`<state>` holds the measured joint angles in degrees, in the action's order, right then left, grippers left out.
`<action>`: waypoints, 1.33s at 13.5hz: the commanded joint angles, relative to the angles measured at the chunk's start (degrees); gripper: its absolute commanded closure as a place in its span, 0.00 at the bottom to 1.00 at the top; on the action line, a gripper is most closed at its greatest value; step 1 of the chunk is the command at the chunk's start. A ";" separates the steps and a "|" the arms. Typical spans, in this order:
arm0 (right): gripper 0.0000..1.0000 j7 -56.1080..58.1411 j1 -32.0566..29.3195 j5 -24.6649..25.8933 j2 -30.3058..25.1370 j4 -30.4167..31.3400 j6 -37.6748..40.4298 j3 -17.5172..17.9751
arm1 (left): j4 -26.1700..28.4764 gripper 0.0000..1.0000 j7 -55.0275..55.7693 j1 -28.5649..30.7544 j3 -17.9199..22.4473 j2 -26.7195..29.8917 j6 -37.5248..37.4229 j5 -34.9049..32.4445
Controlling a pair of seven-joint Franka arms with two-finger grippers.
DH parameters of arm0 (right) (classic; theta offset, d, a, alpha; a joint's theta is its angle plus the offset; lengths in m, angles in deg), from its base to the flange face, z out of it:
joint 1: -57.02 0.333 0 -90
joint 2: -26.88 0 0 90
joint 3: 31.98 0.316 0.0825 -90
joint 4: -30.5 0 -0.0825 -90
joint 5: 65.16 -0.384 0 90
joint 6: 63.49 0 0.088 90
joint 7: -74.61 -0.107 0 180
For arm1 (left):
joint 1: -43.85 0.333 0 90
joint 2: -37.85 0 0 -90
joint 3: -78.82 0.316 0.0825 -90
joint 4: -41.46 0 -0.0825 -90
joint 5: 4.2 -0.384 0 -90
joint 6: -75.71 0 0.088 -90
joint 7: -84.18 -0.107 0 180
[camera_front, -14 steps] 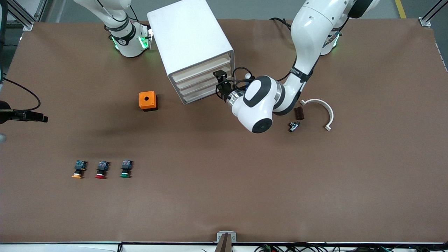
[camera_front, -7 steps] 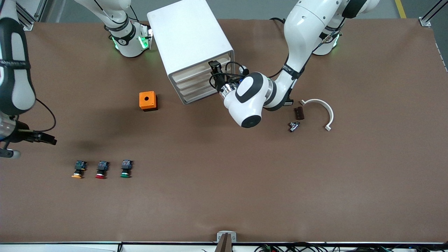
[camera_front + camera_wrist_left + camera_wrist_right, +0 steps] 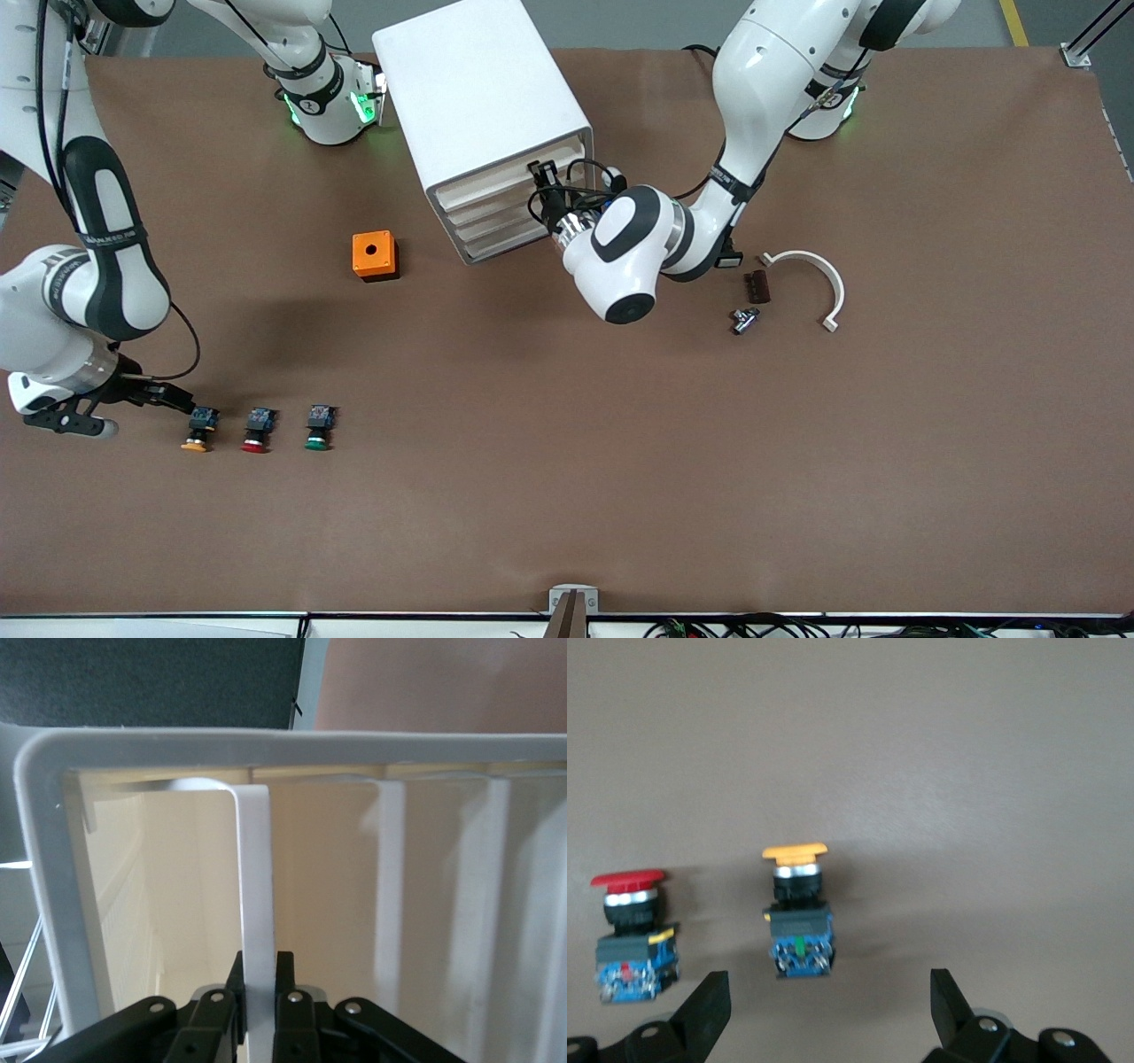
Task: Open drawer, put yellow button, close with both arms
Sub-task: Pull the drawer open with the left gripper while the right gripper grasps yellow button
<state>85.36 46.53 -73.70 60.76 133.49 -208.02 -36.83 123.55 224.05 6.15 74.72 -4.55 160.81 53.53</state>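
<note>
Left gripper [image 3: 258, 997] pinches drawer [image 3: 509, 177] handle, seemingly; pull straight. Right gripper [image 3: 824, 1010], fingers spread, lower-left frame: centre over yellow button [image 3: 797, 908].

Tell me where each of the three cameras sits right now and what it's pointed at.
Front view: high across the table, facing both bases; shows both arms, the cabinet and the yellow button.
Left wrist view: on the left arm, facing the cabinet front; left gripper jaws closed on the top drawer handle.
Right wrist view: on the right arm, looking down at the yellow button and red button; right gripper jaws open.
Shared: front and right wrist views both show the yellow button.
</note>
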 commanded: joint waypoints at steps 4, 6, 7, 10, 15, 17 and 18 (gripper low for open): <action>0.00 -0.21 1.96 -2.09 5.40 -2.43 -3.65 -0.08 | -4.13 0.99 -3.11 5.18 7.34 -0.41 0.51 -0.07; 0.00 -0.21 1.96 -2.09 6.28 -2.88 -3.74 -0.08 | -4.48 0.87 -4.42 5.80 8.05 -0.58 1.38 -0.07; 0.00 -0.12 1.96 -2.09 6.54 -3.05 -3.74 -0.08 | -4.57 0.82 -6.17 5.80 8.05 -0.67 2.34 -0.07; 0.18 0.32 2.05 -1.83 7.16 -3.32 -3.83 -0.08 | -4.48 0.01 -8.91 6.51 8.23 -1.37 4.11 0.10; 1.00 -0.12 2.67 -2.00 6.37 -3.93 -2.69 -0.07 | -7.03 0.01 -13.81 10.28 8.67 -0.85 4.11 -0.07; 1.00 -2.21 2.67 -2.00 3.23 -3.93 3.08 -0.08 | -6.77 0.01 -22.49 11.78 11.82 -0.85 3.85 -3.29; 1.00 -5.97 2.84 -1.92 -0.10 -3.85 7.90 -0.08 | -6.86 0.01 -25.75 12.13 12.35 -0.76 3.85 -7.41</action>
<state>83.55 49.00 -74.97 66.22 129.39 -207.17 -36.80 117.69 204.13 17.45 85.64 -4.98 165.27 50.76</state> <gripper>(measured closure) 0.586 0.004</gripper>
